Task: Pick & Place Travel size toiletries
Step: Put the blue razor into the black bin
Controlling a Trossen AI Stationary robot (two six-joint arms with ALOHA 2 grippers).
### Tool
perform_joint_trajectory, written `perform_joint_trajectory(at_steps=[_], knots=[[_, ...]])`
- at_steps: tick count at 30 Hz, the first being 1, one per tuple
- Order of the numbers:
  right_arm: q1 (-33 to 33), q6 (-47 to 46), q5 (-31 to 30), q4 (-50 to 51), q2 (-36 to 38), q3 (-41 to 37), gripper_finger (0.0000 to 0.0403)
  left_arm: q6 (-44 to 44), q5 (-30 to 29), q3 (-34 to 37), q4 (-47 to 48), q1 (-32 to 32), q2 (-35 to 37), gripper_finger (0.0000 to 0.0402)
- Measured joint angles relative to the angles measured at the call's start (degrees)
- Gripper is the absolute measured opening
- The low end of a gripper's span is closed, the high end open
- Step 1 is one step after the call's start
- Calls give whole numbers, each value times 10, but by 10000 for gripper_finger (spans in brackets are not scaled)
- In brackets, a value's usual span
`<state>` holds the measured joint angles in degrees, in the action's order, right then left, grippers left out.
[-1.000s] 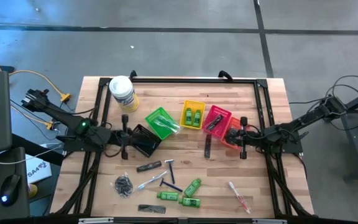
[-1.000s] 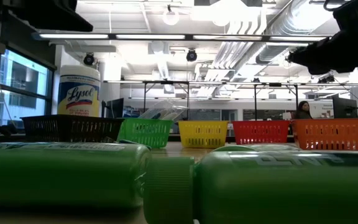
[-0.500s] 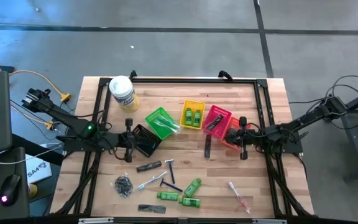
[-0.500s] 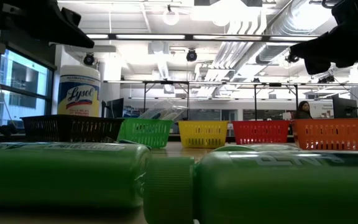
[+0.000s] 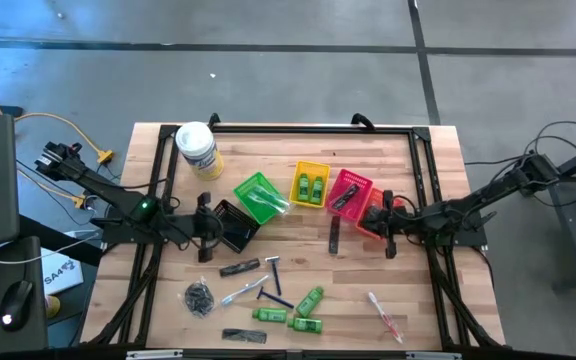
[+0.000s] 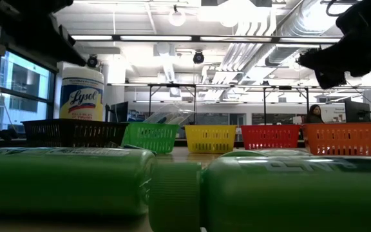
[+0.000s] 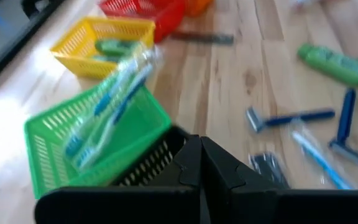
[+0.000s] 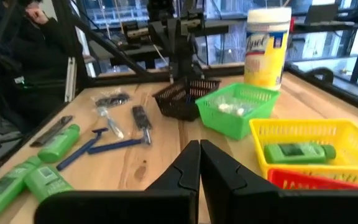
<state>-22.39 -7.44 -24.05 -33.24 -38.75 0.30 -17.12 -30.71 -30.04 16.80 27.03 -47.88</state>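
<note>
Loose toiletries lie on the near half of the table: green mini bottles [image 5: 290, 319], blue razors [image 5: 271, 283], wrapped toothbrushes [image 5: 383, 313], black combs [image 5: 244, 335] and a mesh bundle [image 5: 200, 298]. My left gripper [image 5: 205, 228] is shut and hovers at the left edge of the black basket [image 5: 232, 226]; its wrist view shows the shut fingers [image 7: 201, 168] above that basket. My right gripper [image 5: 388, 222] is shut too [image 8: 199, 168] and hangs over the orange basket [image 5: 373, 215]. Toothbrushes [image 7: 107, 115] rest in the green basket, and bottles [image 5: 311, 187] lie in the yellow one.
A row of small baskets crosses mid-table: black, green [image 5: 258, 197], yellow [image 5: 310, 184], red [image 5: 348, 192], orange. A white-lidded Lysol tub [image 5: 197, 148] stands at the far left. One comb [image 5: 335, 235] lies near the red basket. A black frame rims the table [image 5: 288, 128].
My right gripper has crept a little toward the table's left, over the orange basket. My left gripper has edged slightly toward the black basket. Both have stayed shut, and no item has moved.
</note>
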Motion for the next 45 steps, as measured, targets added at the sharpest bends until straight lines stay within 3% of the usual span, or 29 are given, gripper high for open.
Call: perform_joint_trajectory(at_steps=[5,9,14,23,27,34,45], knots=[[0,0,-34,0,-24,0,3,-11,4,0,-1,0,-21,0],[0,14,-69,0,-34,0,3,24,36,-19,-13,0,-98,0],[0,15,-71,-10,-34,0,3,71,78,-117,-12,-6,-243,18],[0,-3,-12,-13,-34,0,3,256,287,-319,30,-54,-460,115],[0,-1,-9,-8,-35,0,3,329,310,-376,46,-54,-528,142],[0,1,-9,-3,-37,0,3,369,376,-446,77,-58,-609,148],[0,0,-9,-9,-41,0,3,399,376,-455,79,-70,-671,148]])
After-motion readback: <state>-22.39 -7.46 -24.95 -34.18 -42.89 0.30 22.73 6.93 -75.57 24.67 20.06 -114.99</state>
